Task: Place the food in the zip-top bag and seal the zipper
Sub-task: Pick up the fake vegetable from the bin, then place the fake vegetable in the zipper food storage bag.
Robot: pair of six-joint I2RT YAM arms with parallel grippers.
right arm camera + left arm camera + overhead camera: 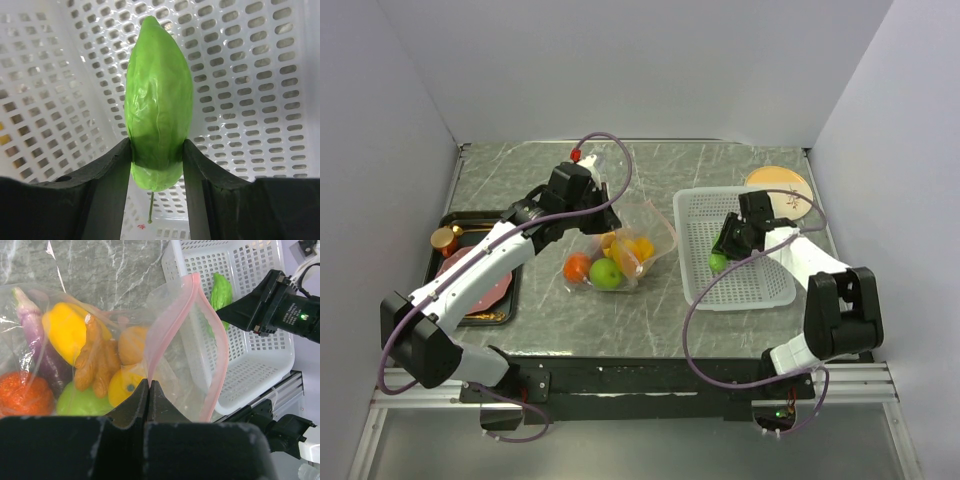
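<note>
The green cucumber is clamped between the fingers of the right pincer, which stand about half open and press on both its flanks. Its long axis runs straight out ahead of the pincer, with the pointed tip farthest away. The white slotted basket lies beneath and around it. The left pincer is pinched tight on the zip-top bag, and the pink zipper loops up ahead of it. Both stand on a grey marbled table between pale, plain walls.

Left fingers pinched shut; right fingers part-spread (apparently gripping).
</note>
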